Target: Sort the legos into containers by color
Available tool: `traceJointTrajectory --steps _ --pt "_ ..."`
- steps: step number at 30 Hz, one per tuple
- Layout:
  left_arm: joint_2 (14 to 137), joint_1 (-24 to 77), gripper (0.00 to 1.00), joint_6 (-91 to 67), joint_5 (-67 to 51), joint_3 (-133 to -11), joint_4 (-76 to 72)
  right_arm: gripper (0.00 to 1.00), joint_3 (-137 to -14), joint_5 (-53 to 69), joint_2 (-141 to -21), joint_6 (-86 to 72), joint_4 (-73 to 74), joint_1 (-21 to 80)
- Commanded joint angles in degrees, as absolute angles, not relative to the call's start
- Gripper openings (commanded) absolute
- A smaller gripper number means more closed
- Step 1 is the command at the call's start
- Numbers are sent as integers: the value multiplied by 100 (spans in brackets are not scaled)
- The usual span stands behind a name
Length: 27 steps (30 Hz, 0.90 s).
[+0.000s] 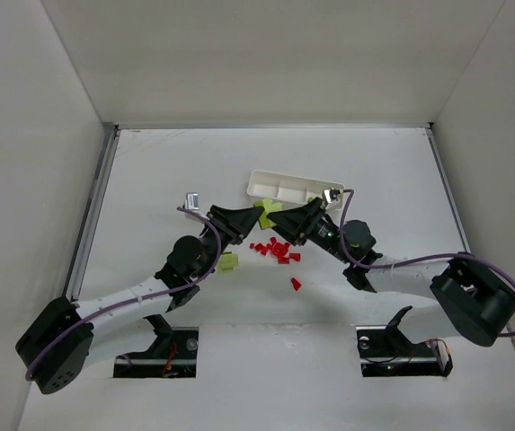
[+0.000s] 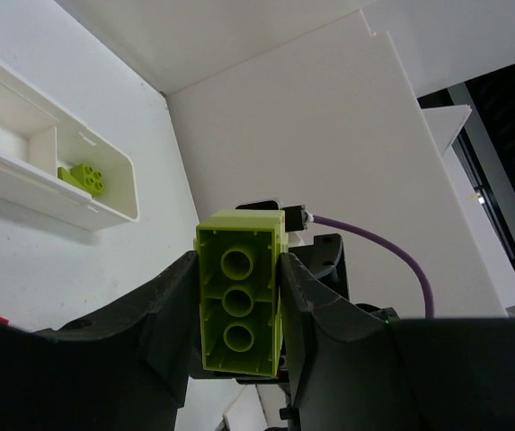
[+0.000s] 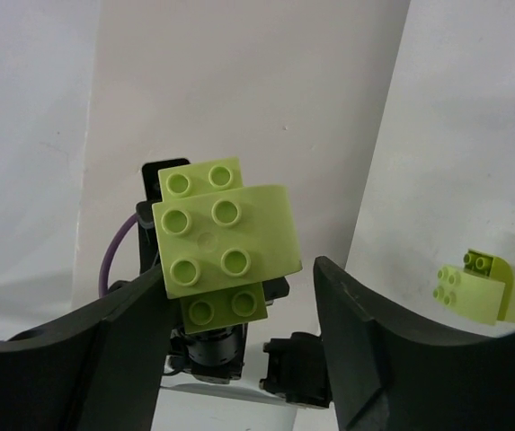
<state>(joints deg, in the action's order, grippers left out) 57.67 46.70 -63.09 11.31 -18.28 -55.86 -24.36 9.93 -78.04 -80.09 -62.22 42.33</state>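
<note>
Only left wrist shows 3 underside tubes on the clamped brick (image 2: 238, 310).

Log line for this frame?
left claw: shut on yellow-green brick; right claw: open; tray: lime brick in end compartment; red legos: loose on table

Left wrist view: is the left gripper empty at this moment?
No, a yellow-green brick, underside toward the camera, sits clamped between the two fingers of the left gripper.
</note>
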Motion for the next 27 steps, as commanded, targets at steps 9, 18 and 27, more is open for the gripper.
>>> traceJointTrajectory --steps 9,18,27 --pt "5063 4373 20 -6688 660 -1582 -5380 84 -2197 1195 -7550 -7471 -6653 4188" --pt "4501 3723 20 -7233 -570 -1608 -4405 90 -2276 1722 -7295 -6847 -6601 4118" --pt "4333 3520 19 -7515 -1476 -1661 -3946 91 -2487 2083 -7426 -6618 -6513 3950"
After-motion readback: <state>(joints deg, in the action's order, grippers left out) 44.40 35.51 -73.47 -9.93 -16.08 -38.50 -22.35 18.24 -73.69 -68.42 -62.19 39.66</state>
